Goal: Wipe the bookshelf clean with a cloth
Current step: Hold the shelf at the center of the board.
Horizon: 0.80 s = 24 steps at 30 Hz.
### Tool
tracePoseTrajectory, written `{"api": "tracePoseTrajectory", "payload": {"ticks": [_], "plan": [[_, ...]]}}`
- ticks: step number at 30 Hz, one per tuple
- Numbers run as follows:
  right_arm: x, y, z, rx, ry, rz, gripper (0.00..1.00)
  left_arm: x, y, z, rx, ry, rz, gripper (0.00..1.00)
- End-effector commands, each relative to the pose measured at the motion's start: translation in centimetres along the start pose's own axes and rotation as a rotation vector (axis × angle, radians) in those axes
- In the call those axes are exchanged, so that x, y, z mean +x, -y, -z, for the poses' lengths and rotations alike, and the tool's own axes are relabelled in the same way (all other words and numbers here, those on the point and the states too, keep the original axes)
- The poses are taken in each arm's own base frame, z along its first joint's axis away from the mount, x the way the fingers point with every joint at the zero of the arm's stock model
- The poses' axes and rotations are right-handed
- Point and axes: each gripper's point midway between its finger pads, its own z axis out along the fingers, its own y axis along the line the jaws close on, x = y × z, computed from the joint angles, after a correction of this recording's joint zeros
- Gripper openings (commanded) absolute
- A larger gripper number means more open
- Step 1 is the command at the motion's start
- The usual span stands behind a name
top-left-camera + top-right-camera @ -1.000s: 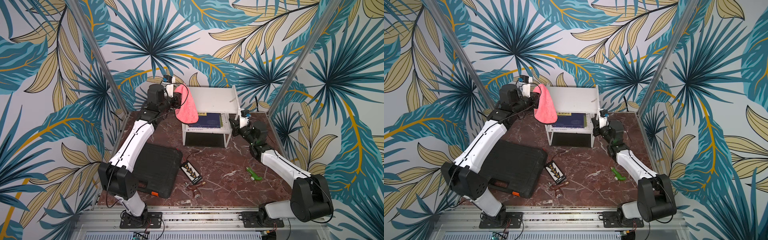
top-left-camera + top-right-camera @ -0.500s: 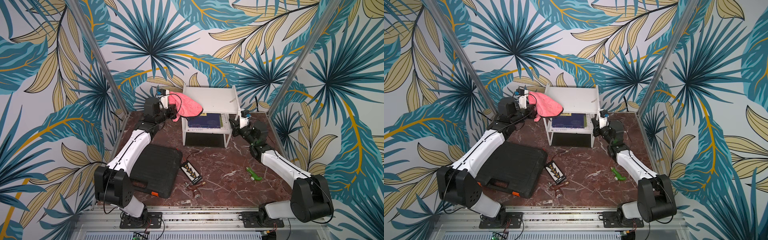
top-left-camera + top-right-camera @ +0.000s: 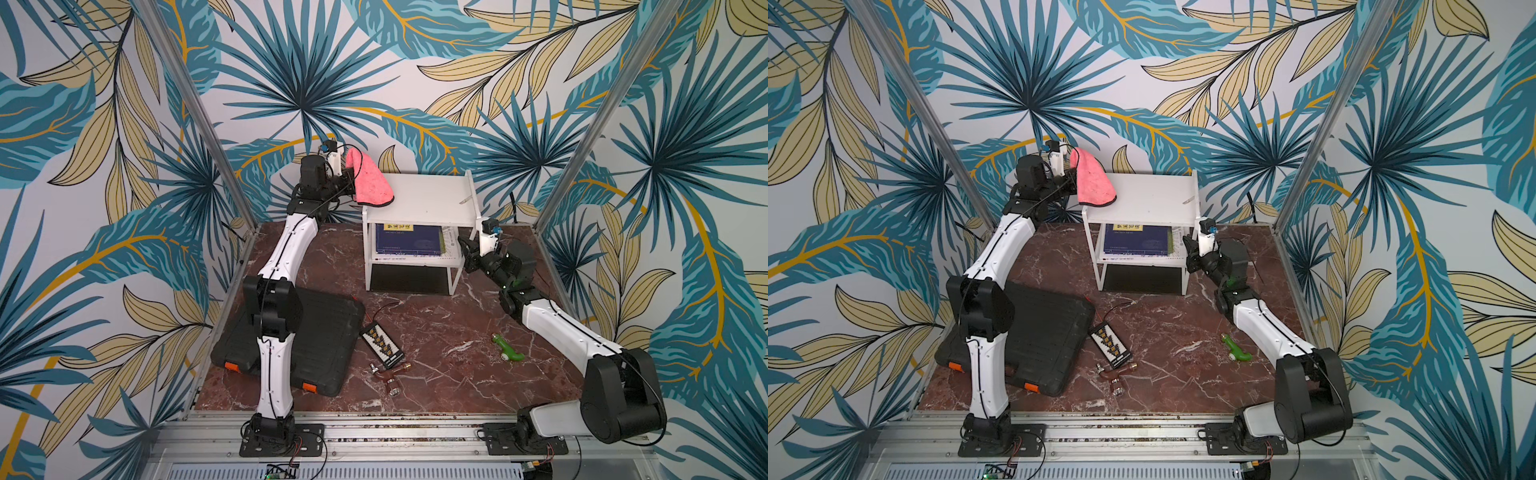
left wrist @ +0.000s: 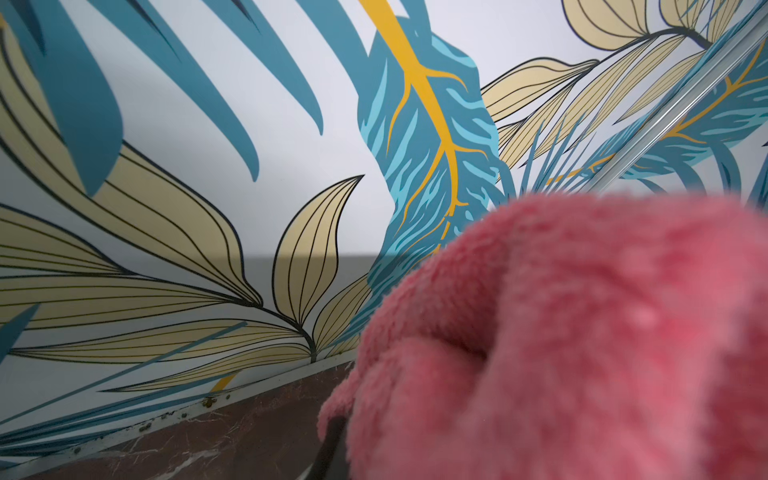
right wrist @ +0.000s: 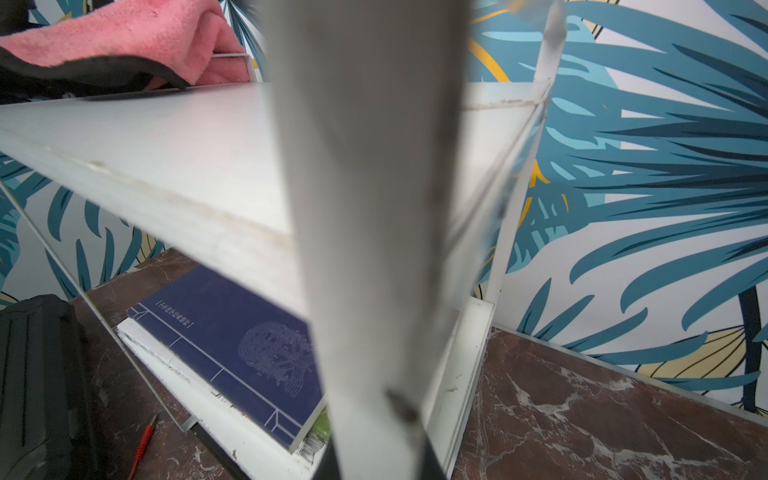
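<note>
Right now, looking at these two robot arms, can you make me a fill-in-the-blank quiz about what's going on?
The left gripper holds a fluffy ____ microfibre cloth at a corner of the white two-tier metal bookshelf.
The right gripper is shut on a thin leg of that same ____.
A flat dark ____ book lies on its lower tier.
Missing words: pink; bookshelf; blue.

Dark red marbled counter (image 3: 436, 316), white bookshelf (image 3: 419, 199) standing on it right against the right pincer (image 3: 467, 249), green toy (image 3: 508, 348) back along that pincer's arm toward the front edge, black connector board (image 3: 381, 345) and brown fitting (image 3: 388, 374) farther off, flat black case (image 3: 328, 332) farthest from it.
</note>
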Motion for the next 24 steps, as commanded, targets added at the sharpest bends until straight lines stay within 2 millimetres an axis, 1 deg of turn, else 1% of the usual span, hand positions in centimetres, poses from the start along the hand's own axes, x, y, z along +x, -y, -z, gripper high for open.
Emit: {"api": "tracePoseTrajectory", "payload": {"ticks": [1,4,5,7,9,11,14,15,16,18,20,22,24], "plan": [[3.9,-0.3,-0.4,-0.019,-0.135,-0.148,0.0,-0.5,5.5,1.7,0.132,-0.008,-0.024,0.0],[4.0,-0.3,-0.1,-0.014,-0.136,-0.146,0.0,-0.9,7.1,5.0,0.103,0.072,-0.079,0.0],[4.0,-0.3,0.0,-0.011,-0.135,-0.145,0.0,-1.5,7.7,6.1,0.094,0.098,-0.101,0.0],[3.9,-0.2,0.2,-0.006,-0.138,-0.142,0.0,-1.6,8.2,6.7,0.089,0.101,-0.118,0.0],[4.0,-0.2,0.4,-0.003,-0.142,-0.137,0.0,-1.0,7.2,5.3,0.08,0.064,-0.115,0.0],[4.0,-0.2,0.6,-0.001,-0.145,-0.133,0.0,-0.7,5.7,2.8,0.074,0.035,-0.093,0.0],[3.9,-0.3,0.6,-0.003,-0.142,-0.134,0.0,-0.9,3.7,-0.9,0.095,0.035,-0.064,0.0],[3.8,-0.3,0.6,-0.003,-0.139,-0.133,0.0,-2.0,4.0,-1.5,0.106,0.06,-0.078,0.0],[3.7,-0.3,0.7,-0.004,-0.138,-0.133,0.0,-2.4,3.7,-2.2,0.107,0.072,-0.085,0.0],[3.4,-0.3,0.8,-0.003,-0.133,-0.129,0.0,-3.9,3.7,-2.5,0.107,0.114,-0.108,0.0],[3.2,-0.3,0.9,-0.003,-0.13,-0.12,0.0,-5.8,4.8,-1.3,0.132,0.155,-0.129,0.0],[2.9,-0.3,1.0,-0.001,-0.127,-0.113,0.0,-8.0,7.6,1.5,0.15,0.18,-0.186,0.0],[2.5,-0.2,1.0,0.006,-0.118,-0.115,0.0,-8.2,9.2,3.8,0.116,0.187,-0.232,0.0]]}}
